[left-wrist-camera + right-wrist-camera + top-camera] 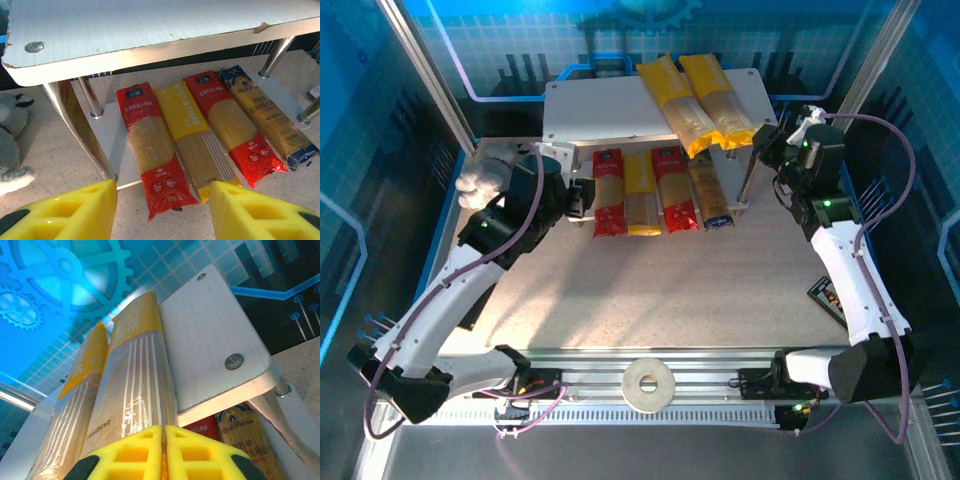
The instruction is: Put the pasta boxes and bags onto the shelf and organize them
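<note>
Closed right hand (164, 440) faces yellow, clear-windowed packs (137, 385) atop shelf (210, 330).

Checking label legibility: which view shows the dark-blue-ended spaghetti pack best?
The left wrist view: the dark-blue-ended spaghetti pack lies full length on the lower board, rightmost of four, uncovered. The top external view shows it small, its far end under the upper board. The right wrist view catches its labelled end beneath that board.

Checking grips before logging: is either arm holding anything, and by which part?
Left gripper open, holding nothing. Right gripper shut at the near end of the yellow pack; a pinch cannot be told.
</note>
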You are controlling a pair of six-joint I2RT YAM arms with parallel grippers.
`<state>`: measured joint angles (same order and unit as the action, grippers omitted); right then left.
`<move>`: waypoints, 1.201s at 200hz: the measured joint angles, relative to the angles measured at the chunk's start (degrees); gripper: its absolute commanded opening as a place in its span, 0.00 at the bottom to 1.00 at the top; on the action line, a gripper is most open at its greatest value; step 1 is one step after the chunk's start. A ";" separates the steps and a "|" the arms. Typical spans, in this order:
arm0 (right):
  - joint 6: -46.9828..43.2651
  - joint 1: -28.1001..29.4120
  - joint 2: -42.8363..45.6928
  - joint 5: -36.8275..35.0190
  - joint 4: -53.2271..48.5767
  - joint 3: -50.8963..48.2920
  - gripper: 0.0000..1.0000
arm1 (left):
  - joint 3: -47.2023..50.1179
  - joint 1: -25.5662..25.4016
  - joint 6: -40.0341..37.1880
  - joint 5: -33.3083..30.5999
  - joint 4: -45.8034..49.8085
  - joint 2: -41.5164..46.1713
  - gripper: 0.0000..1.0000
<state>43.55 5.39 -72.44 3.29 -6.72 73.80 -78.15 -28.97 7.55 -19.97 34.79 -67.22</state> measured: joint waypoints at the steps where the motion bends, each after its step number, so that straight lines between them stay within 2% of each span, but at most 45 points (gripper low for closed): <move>1: -0.02 0.00 0.00 0.04 0.02 0.00 0.10 | 0.00 0.00 0.02 0.00 0.00 0.00 0.53; 174: 0.63 1.84 0.09 4.98 0.79 -0.24 0.10 | 0.94 0.74 0.00 -0.20 -0.07 1.75 0.54; 182: 0.61 1.84 0.11 4.94 0.79 -0.24 0.15 | 1.09 0.74 0.00 -0.20 -0.15 1.77 0.54; 192: 0.42 1.84 0.11 4.87 0.76 -0.24 0.28 | 1.29 0.76 0.00 -0.20 -0.15 1.77 0.55; 212: -0.66 2.19 0.57 3.39 0.17 -0.24 0.47 | 1.84 0.98 0.02 -0.20 -0.22 1.77 0.56; 240: -3.37 2.03 4.52 -1.66 -2.03 -1.22 0.58 | 3.43 1.66 0.11 -0.20 -0.17 2.05 0.57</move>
<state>40.18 7.42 -67.92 1.63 -8.75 72.58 -74.72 -27.31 7.66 -20.16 34.61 -65.17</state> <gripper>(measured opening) 0.547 0.566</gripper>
